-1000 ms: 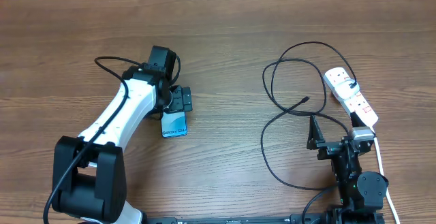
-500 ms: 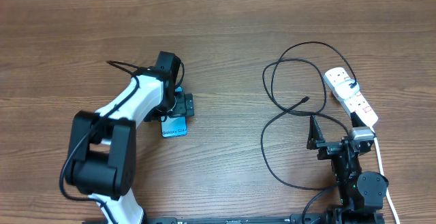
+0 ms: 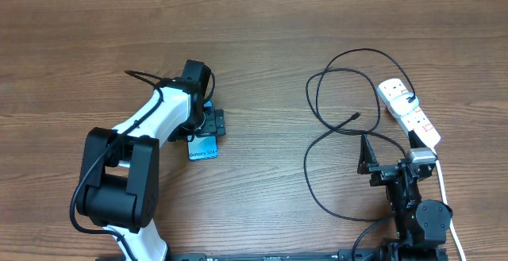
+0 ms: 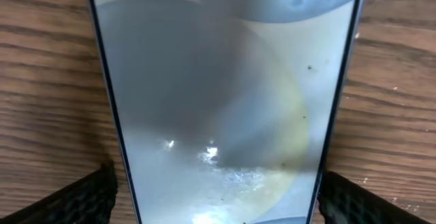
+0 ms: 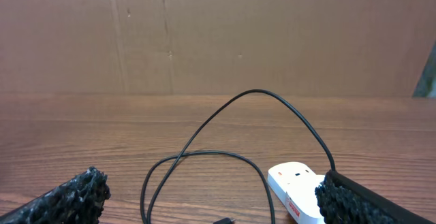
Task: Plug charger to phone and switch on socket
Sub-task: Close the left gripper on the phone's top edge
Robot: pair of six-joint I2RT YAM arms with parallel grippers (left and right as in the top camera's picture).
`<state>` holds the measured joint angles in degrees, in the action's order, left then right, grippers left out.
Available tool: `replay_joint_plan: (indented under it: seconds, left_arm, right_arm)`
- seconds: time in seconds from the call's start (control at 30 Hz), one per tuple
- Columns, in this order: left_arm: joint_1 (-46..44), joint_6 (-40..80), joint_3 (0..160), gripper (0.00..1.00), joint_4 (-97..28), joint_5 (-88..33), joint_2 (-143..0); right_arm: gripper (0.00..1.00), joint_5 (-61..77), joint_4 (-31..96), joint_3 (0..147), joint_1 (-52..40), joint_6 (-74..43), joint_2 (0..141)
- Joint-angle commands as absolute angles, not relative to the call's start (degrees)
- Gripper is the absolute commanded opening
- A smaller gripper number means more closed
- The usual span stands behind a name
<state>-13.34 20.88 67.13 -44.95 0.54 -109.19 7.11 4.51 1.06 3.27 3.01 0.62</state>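
Two arms show from overhead: the left gripper (image 3: pixel 209 123) hangs over the phone (image 3: pixel 203 147), which lies flat on the table. The right gripper (image 3: pixel 367 158) sits near the charger (image 3: pixel 306 166) loops, with the socket (image 3: pixel 409 110) just beyond.

Left wrist: the fingers (image 4: pixel 75 200) are spread astride the phone's long edges, not visibly pinching.

Right wrist: jaws wide, empty.

Securing the phone seems the step in hand. Next, the right arm must fetch the plug tip (image 3: pixel 355 117).

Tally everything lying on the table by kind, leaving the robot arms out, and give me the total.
Smartphone: 1
Black charger cable: 1
White power strip: 1
Total: 3
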Motion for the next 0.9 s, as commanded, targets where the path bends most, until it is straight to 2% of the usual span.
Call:
replay_joint_plan:
  seconds: [0.0, 0.1, 0.13, 0.2, 0.23, 0.53, 0.63, 0.8, 0.87]
  left_arm:
    - [-12.78, 20.8, 66.48, 0.86, -44.23, -3.03, -112.09]
    - [-12.75, 20.82, 66.48, 0.81, -43.59, -3.07, -112.09]
    - [-12.75, 20.84, 66.48, 0.84, -43.4, -3.14, -112.09]
    - [-12.75, 20.84, 66.48, 0.96, -42.92, -3.84, -112.09]
    - [-12.78, 20.84, 66.48, 1.0, -42.57, -4.36, -112.09]
    - [-12.78, 21.91, 66.48, 1.0, -41.69, -4.97, -112.09]
    - [-12.78, 21.89, 66.46, 0.93, -41.78, -5.26, -112.09]
    - [-12.78, 21.89, 66.46, 0.75, -42.02, -6.04, -112.09]
    - [-12.78, 21.89, 66.46, 0.73, -42.48, -6.02, -112.09]
  right_arm:
    - [1.0, 7.14, 4.21, 0.45, 2.9, 3.07, 0.16]
    - [1.0, 7.14, 4.21, 0.45, 2.9, 3.07, 0.16]
    - [1.0, 7.14, 4.21, 0.45, 2.9, 3.07, 0.16]
    - [1.0, 7.16, 4.21, 0.45, 2.9, 3.07, 0.16]
    - [1.0, 7.14, 4.21, 0.45, 2.9, 3.07, 0.16]
    - [1.0, 7.14, 4.21, 0.45, 2.9, 3.07, 0.16]
    - [1.0, 7.14, 4.21, 0.45, 2.9, 3.07, 0.16]
    - [1.0, 7.14, 4.21, 0.45, 2.9, 3.07, 0.16]
    - [1.0, 7.14, 4.21, 0.45, 2.9, 3.07, 0.16]
